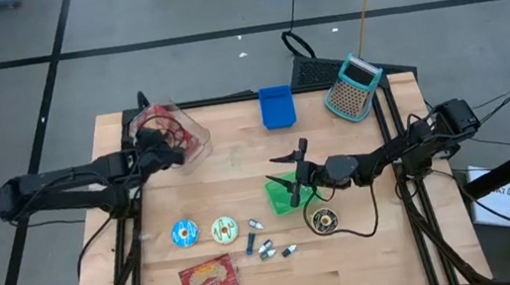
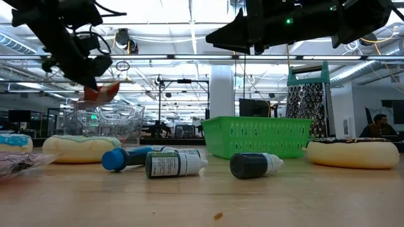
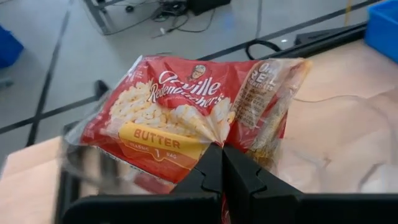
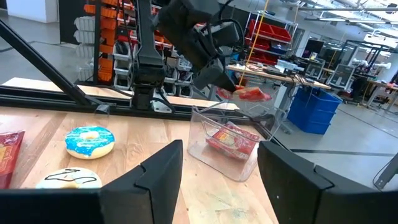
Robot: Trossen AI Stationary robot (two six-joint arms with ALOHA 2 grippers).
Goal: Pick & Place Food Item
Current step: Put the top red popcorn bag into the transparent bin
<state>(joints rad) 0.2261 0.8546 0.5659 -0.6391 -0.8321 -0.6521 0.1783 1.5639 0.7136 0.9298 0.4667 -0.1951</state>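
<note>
A red bag of butter popcorn [image 3: 180,106] hangs in my left gripper [image 3: 222,152], which is shut on it at the table's far left. The bag [image 4: 249,94] is just above an open clear container [image 4: 233,140] that has another red packet lying inside. In the low view the bag [image 2: 101,93] shows over the container's rim [image 2: 113,116]. My right gripper [image 1: 294,172] is open and level over the green basket [image 1: 283,197] near the table's middle, holding nothing. My left gripper pinches the popcorn bag between its two fingers at a crumpled fold on the bag's near edge [image 3: 211,138]. The fingers come from the table's left, slanting downward. The bag is lifted clear and spreads out beyond the fingertips, above the clear container.
A blue bin [image 1: 277,106] and a teal grater [image 1: 354,88] stand at the far edge. Two iced donuts [image 1: 204,232], a chocolate donut [image 1: 323,220], several small bottles [image 1: 265,248] and a red packet [image 1: 208,279] lie toward the near edge.
</note>
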